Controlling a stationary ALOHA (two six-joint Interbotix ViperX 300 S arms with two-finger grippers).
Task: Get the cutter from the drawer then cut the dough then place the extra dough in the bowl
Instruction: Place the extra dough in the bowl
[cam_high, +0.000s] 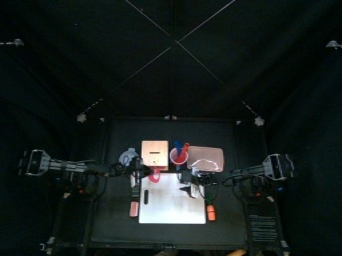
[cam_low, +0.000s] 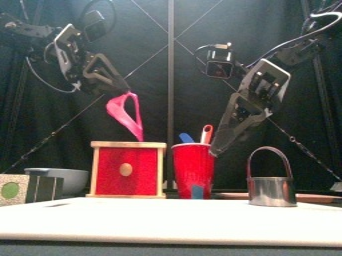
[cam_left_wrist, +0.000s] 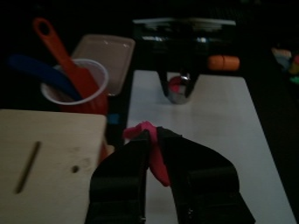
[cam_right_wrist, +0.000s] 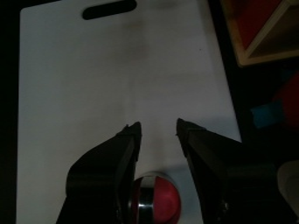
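We see the bowl (cam_low: 59, 182) just left of the box (cam_low: 127, 170) on the worktop, with open room above it. Over the box, the left gripper (cam_left_wrist: 152, 150) is closed on the dough (cam_low: 128, 114), a pink strip hanging free with its lower end clear of the box top. We judge it is held high so it can swing left to the bowl without snagging. Just right of the box stands the cup (cam_low: 194, 170), knives poking up, away from that path. Farther right, the right gripper (cam_right_wrist: 158, 131) hovers over the board (cam_right_wrist: 117, 70), jaws parted and empty. The cutter (cam_low: 271, 180) stands on the board, well right of the box.
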